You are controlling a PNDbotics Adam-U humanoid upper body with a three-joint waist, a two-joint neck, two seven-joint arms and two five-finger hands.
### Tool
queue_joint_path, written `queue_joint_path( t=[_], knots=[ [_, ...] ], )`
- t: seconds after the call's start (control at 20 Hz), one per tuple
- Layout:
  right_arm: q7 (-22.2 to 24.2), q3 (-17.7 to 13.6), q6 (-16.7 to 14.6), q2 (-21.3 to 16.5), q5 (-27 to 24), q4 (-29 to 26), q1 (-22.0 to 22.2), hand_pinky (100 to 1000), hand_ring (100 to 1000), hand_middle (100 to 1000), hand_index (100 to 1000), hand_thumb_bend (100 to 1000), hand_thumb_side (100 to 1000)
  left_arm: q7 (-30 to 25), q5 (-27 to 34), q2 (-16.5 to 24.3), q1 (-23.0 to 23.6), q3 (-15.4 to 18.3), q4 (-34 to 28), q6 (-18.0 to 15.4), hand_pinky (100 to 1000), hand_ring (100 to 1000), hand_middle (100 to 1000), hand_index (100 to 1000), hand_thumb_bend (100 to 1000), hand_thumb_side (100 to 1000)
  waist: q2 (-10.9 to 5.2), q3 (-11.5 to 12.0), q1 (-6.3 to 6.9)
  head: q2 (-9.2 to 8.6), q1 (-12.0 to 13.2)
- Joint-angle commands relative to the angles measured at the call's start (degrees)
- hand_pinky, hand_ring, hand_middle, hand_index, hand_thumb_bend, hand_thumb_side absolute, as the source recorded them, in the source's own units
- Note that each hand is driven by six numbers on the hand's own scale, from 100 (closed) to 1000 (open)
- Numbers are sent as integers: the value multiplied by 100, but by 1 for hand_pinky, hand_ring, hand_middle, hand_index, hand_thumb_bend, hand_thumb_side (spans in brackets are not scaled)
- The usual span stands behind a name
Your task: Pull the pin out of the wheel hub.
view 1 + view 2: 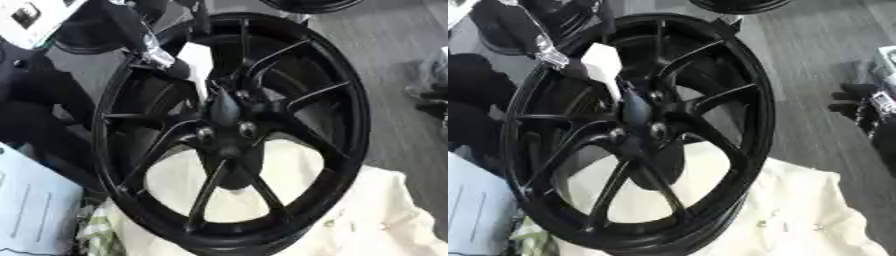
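Note:
A black spoked wheel rim [346,100] stands tilted on a cream cloth, its hub [229,131] facing me with two round bolt heads on it. A white tapered piece [604,65], seemingly the pin, points down from the upper left into the hub centre. My left arm comes in from the top left, a silver joint [157,52] showing over the rim. My left hand [223,107] is over the rim at the upper left, beside the white piece, but its hold is unclear. My right hand [859,107] hangs at the right edge, away from the wheel, fingers relaxed.
The cream cloth [385,215] covers the lower right under the wheel. A pale blue-white sheet [31,205] lies at the lower left. Another dark rim [306,4] shows at the top edge. Grey floor [385,45] lies to the right.

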Motion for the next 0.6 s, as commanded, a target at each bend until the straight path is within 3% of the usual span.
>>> queue_joint_path(
  t=[0.05,0.3,0.6],
  knots=[
    [6,-26,0,-161,41,-50,-55,966,784,767,843,100,854,-860,-94,119,-97,48,-13,-907,905,838,768,830,607,723,-84,-4,-41,-71,14],
    [9,-24,-4,-156,39,-59,-52,966,784,767,843,100,855,-860,-318,93,-99,109,2,-951,906,838,770,843,645,640,-80,-7,-49,-89,21],
    [19,-16,-1,-150,53,-52,-57,966,784,767,843,100,857,-860,-410,0,-98,99,109,-958,903,838,773,848,621,594,-73,-16,-54,-80,40]
  ],
)
